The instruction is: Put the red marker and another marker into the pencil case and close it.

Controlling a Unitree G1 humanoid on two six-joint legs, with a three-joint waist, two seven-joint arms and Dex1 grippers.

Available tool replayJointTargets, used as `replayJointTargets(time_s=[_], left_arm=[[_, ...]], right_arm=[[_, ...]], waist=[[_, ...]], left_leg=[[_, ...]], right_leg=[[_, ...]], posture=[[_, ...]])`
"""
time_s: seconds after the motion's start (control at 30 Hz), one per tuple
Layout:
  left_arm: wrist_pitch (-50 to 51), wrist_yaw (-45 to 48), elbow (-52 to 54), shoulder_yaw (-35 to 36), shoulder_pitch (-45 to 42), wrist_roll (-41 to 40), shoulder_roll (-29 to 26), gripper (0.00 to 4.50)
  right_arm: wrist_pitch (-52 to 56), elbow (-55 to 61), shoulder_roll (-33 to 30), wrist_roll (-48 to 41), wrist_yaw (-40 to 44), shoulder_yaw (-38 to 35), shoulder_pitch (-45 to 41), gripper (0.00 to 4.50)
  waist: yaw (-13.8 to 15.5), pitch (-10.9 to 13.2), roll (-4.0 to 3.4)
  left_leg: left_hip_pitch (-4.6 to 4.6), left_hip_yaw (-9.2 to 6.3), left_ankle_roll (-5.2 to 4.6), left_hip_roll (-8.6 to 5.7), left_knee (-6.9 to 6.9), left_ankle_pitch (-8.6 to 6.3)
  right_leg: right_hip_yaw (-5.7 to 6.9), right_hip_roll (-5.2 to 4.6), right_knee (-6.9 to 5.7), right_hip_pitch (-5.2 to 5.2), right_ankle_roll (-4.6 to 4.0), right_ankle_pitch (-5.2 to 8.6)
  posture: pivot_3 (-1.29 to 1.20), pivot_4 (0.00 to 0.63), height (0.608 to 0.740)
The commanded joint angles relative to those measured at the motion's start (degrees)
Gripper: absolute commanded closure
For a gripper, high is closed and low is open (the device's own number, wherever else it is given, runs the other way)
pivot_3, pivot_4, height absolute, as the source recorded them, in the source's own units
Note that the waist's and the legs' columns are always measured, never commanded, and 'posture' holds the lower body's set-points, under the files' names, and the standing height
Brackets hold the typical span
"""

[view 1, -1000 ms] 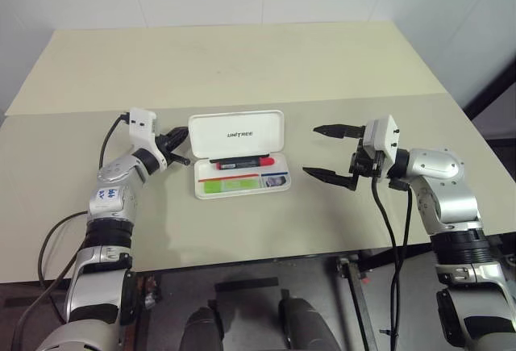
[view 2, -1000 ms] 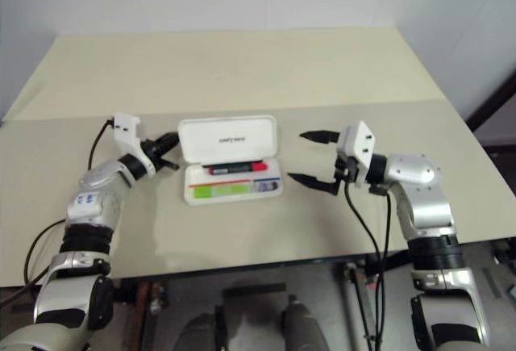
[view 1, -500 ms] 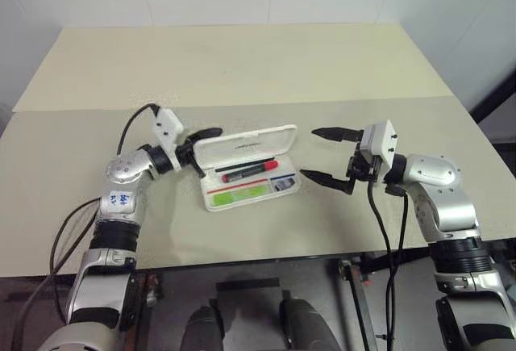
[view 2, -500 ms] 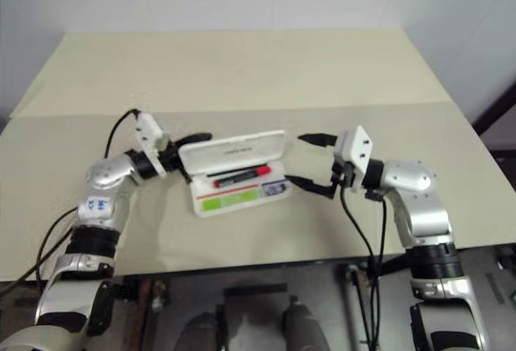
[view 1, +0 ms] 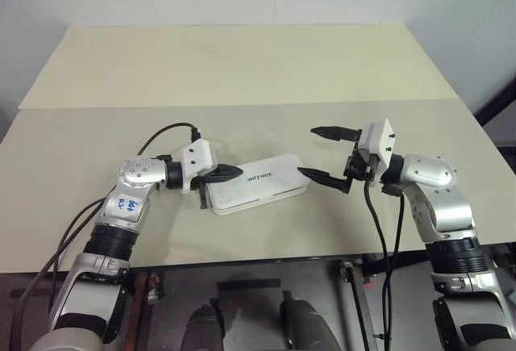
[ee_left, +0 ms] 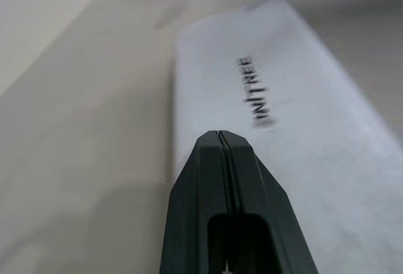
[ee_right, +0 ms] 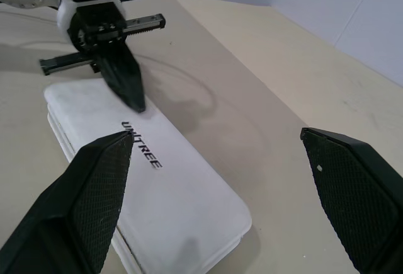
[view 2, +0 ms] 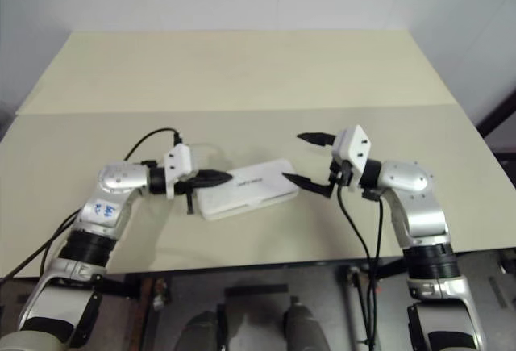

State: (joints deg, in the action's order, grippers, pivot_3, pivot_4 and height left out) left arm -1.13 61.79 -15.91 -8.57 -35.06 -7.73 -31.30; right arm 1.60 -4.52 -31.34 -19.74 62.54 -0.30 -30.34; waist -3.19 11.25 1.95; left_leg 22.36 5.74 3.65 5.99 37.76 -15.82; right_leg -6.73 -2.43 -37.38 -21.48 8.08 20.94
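The pencil case point(view 1: 256, 184) lies lid-up — seemingly closed, markers presumably inside. Left gripper point(view 1: 234, 173), fingers together, rests over its lid; right gripper point(view 1: 322, 155) hangs beside it, spread wide.

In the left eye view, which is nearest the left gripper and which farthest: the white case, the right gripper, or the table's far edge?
1. Case: right under the left gripper, fingers shut over its lid.
2. Right gripper: past the case's other end, fingers open.
3. Table's far edge: at the wall, farthest.
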Motion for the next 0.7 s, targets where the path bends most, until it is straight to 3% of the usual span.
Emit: replayJointTargets(time_s=[0.03,0.4,0.53,0.7], left_arm=[[2.83,0.18,3.50,-2.96,0.76,2.19,0.06,4.47],[9.68,-2.57,6.84,-8.25,0.45,8.02,0.64,4.47],[13.69,-5.42,10.49,-3.42,2.21,1.46,4.60,4.47],[13.36,-5.14,13.05,2.46,3.16,-4.61,5.23,4.47]], right_arm=[[-0.08,3.00,-0.15,-1.04,-0.93,-1.05,0.32,0.00],[0.80,6.55,0.43,-1.25,-3.90,-1.22,2.69,0.00],[1.23,8.30,0.66,-1.62,-5.19,-1.46,4.40,0.00],[1.33,8.29,0.58,-1.88,-5.43,-1.45,5.16,0.00]], waist=[[0.00,0.00,0.00],[0.08,-0.01,-0.02],[0.23,-0.01,-0.02],[-0.03,-0.01,-0.02]], left_leg=[[0.00,0.00,0.00,0.00,0.00,0.00],[-0.05,-0.02,-0.01,-0.01,0.10,0.00],[-0.06,-0.03,-0.02,-0.02,0.09,-0.01],[-0.02,-0.05,-0.03,-0.01,0.09,-0.01]], right_leg=[[0.00,0.00,0.00,0.00,0.00,0.00],[-0.04,0.00,-0.03,0.11,0.01,-0.01],[-0.04,0.00,-0.01,0.13,0.01,-0.01],[-0.04,0.01,-0.03,0.07,0.01,-0.01]], posture=[[0.00,0.150,0.740],[0.00,0.150,0.740],[0.00,0.150,0.740],[0.00,0.150,0.740]])
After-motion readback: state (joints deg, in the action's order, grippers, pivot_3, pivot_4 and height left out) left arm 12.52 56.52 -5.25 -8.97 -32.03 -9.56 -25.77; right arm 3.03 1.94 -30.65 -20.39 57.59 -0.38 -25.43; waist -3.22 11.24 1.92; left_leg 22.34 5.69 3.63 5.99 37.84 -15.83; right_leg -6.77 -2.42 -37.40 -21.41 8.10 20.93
